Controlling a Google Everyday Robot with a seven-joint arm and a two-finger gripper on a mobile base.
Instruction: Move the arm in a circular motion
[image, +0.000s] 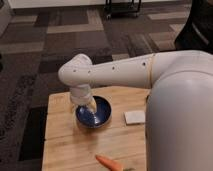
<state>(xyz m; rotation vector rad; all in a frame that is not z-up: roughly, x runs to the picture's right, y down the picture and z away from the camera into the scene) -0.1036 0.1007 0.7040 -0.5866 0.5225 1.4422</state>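
Observation:
The glossy white arm (120, 72) reaches from the right across the wooden table (62, 140). It bends at an elbow at the left and points down. The gripper (89, 108) hangs at its end over a dark blue bowl (97, 114), at the bowl's left part. Only a pale bit of the gripper shows below the wrist. The big white upper segment (180, 120) fills the right side and hides that part of the table.
A small white flat pad (134, 117) lies right of the bowl. An orange carrot (110, 163) lies at the table's front edge. Patterned dark carpet (50, 45) surrounds the table. A black wheeled stand (122, 7) is at the back.

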